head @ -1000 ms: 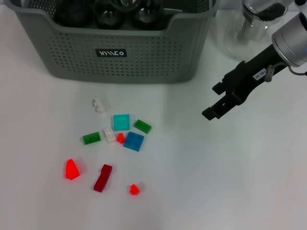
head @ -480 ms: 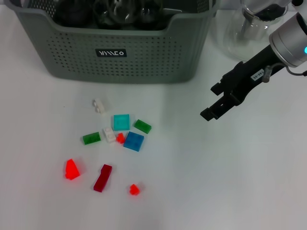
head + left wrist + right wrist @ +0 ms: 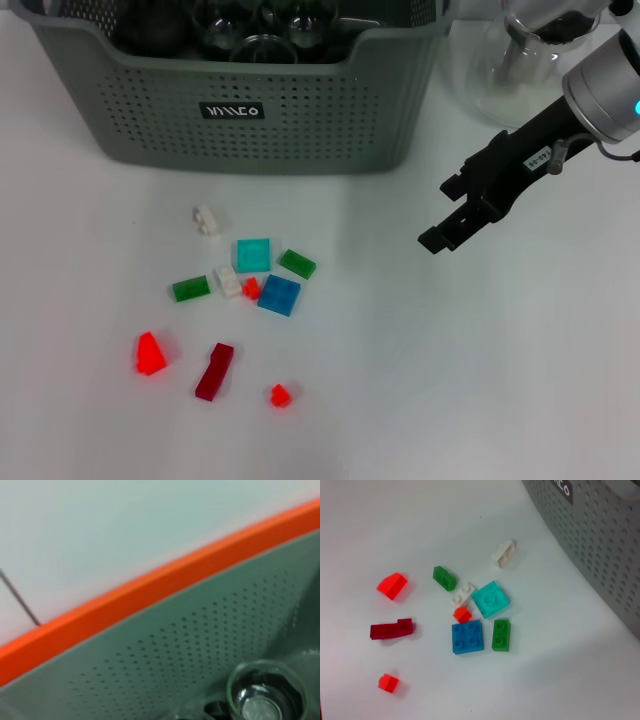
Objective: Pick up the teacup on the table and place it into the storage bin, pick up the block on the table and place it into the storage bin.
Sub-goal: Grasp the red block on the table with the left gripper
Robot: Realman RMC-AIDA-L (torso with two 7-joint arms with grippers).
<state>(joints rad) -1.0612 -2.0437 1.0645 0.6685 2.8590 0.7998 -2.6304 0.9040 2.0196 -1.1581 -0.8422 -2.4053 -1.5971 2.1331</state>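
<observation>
Blocks (image 3: 279, 295) well apart from right gripper (image 3: 447, 228)

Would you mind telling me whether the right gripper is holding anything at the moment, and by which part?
Nothing is held: the right gripper hangs empty above the table, away from the blocks.

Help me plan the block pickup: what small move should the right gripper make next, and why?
Probably shift the right gripper toward the robot's left and down, over the blue block. It hangs above bare table, well apart from the scattered blocks in front of the storage bin, holding nothing, fingers seemingly open. The blue block's outer side looks free, though a small red block touches one corner.
</observation>
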